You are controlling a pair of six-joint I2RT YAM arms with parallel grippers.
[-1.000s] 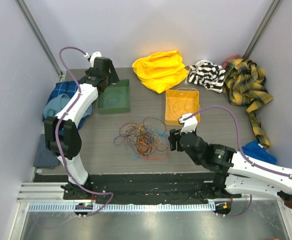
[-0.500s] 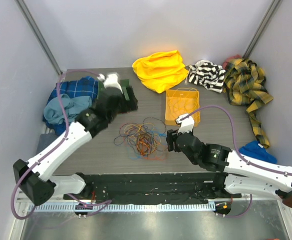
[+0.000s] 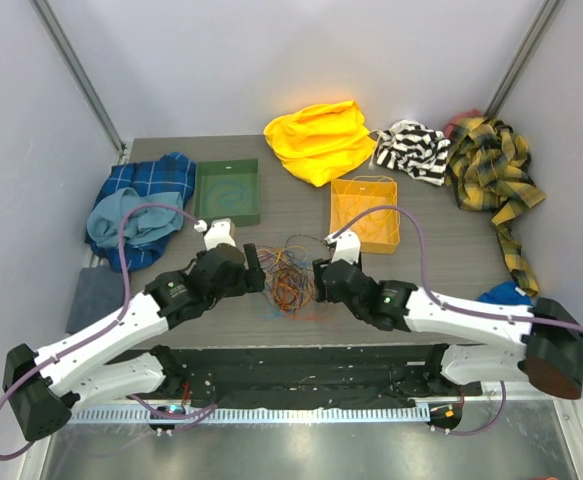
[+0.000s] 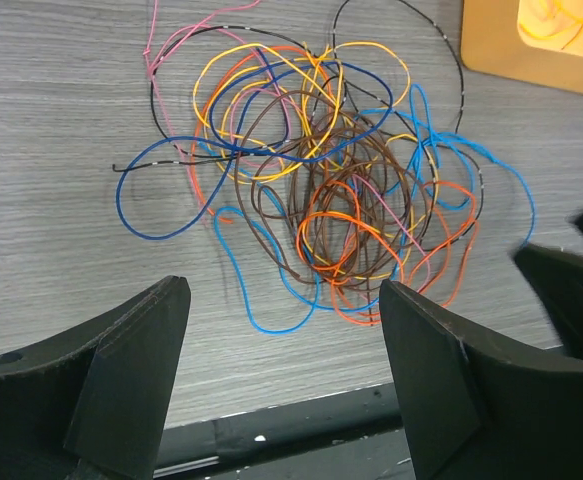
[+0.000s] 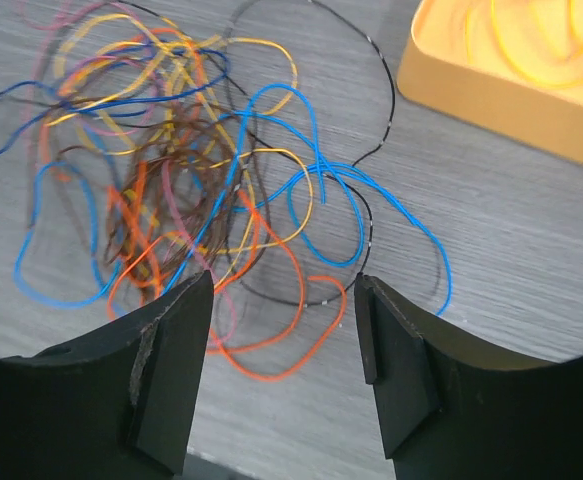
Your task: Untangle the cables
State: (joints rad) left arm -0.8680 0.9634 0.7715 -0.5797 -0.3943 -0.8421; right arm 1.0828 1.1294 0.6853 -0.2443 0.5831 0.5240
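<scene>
The worktop (image 3: 291, 208) is grey, with a wood grain. A loose tangle of thin cables (image 3: 286, 275) lies near its front edge, in orange, yellow, blue, brown and black. Behind it stand a green tray (image 3: 198, 192) on the left and an orange tray (image 3: 335, 215) on the right, well apart. A blue plaid cloth (image 3: 146, 185) lies at the left edge. Along the back lie a yellow cloth (image 3: 319, 140), a striped cloth (image 3: 411, 152) and a yellow plaid cloth (image 3: 491, 170).

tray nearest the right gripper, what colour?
The tray is orange; it shows best in the top external view.
</scene>
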